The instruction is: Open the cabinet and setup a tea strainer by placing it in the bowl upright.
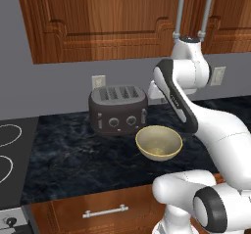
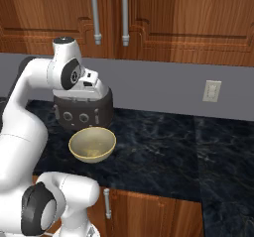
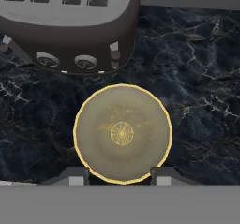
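Note:
The cabinet (image 1: 108,22) (image 2: 188,18) hangs above the counter, its two doors shut, with their silver bar handles (image 1: 180,8) (image 2: 124,13) side by side. On the dark counter the pale yellow bowl (image 1: 158,142) (image 2: 92,145) (image 3: 122,133) stands upright with nothing in it, just in front of the toaster. My gripper (image 3: 121,177) hovers high above the bowl and points straight down at it, fingers apart and holding nothing. The tea strainer is out of view.
A dark grey four-slot toaster (image 1: 117,109) (image 2: 82,113) (image 3: 70,21) stands right behind the bowl. Wall outlets (image 1: 98,81) (image 2: 212,90) sit on the grey backsplash. A stove (image 1: 10,150) lies at the left. Below the counter edge is a drawer (image 1: 105,211).

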Robot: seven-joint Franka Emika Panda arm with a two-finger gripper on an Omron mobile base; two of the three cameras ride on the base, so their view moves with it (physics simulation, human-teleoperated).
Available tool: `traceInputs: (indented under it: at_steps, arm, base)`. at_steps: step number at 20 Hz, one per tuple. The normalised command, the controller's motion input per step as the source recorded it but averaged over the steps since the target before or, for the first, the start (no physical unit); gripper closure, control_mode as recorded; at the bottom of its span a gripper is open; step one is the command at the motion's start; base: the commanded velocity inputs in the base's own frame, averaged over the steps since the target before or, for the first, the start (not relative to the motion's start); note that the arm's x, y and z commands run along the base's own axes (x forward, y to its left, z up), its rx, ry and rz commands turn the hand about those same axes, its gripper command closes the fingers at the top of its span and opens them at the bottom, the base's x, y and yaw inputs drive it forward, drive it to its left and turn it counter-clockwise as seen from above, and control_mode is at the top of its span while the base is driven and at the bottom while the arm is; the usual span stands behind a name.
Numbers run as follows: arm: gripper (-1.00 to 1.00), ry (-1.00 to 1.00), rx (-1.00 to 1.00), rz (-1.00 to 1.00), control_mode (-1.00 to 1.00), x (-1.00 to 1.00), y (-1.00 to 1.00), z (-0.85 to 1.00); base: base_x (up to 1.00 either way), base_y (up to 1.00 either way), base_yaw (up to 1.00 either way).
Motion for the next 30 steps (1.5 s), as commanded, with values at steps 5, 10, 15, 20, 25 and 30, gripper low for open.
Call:
traceInputs:
  at_steps: [5, 10, 15, 20, 25, 30]
  arm:
    - [-1.0, -0.12, 0.02, -0.07, -1.0, -0.02, -0.14, 0.16]
    - [-1.0, -0.28, 0.09, -0.21, -1.0, -0.18, -0.48, 0.69]
    - [-1.0, -0.31, 0.01, -0.18, -1.0, -0.23, -0.48, 0.87]
    - [-1.0, -0.39, 0.0, -0.02, -1.0, -0.17, -0.48, 0.95]
    - [-1.0, -0.38, 0.0, 0.0, -1.0, -0.09, -0.51, 0.91]
    - [-1.0, -0.2, 0.0, 0.0, -1.0, 0.0, -0.32, 0.61]
  base:
    - [0.0, 0.0, 0.0]
    - [0.0, 0.0, 0.0]
    - [0.0, 0.0, 0.0]
    - [0.0, 0.0, 0.0]
    - [0.0, 0.0, 0.0]
    - [0.0, 0.0, 0.0]
